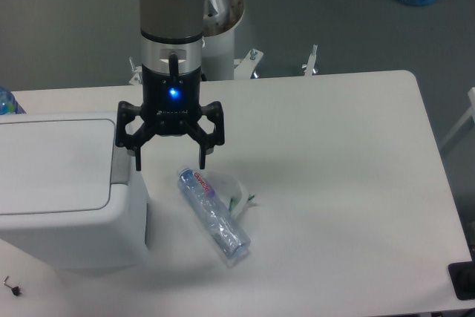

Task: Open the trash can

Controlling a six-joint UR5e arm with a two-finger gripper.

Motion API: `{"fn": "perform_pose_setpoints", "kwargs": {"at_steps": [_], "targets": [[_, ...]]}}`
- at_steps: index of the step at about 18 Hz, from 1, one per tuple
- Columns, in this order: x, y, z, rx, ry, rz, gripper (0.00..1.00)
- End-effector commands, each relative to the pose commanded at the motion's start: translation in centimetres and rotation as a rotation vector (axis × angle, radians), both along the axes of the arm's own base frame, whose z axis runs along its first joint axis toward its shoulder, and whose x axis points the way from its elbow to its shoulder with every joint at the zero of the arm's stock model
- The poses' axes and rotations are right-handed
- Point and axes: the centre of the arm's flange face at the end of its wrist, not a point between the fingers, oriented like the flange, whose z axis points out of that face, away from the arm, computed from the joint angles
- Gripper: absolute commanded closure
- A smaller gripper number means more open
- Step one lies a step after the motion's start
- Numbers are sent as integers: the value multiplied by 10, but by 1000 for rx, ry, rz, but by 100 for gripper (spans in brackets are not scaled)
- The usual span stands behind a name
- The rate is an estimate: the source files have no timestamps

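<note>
Plastics and metal on a matt white table

The trash can (67, 206) looks like smooth white plastic with a soft sheen, its lid (52, 165) flat and slightly duller. The bottle (213, 214) is clear, crinkled plastic that catches glints, with a glossy printed label near its cap end. The gripper (169, 161) is matt black, with a lit blue light on its body, under a brushed silver metal collar. The table (334, 183) is smooth, matt white. The floor (67, 27) is dull grey.
</note>
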Motion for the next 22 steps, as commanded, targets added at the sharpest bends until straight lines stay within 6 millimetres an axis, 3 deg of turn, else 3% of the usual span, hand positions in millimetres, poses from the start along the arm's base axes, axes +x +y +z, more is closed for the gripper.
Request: {"fn": "perform_pose_setpoints", "kwargs": {"at_steps": [22], "targets": [[8, 0, -11, -16, -13, -9, 0]]}}
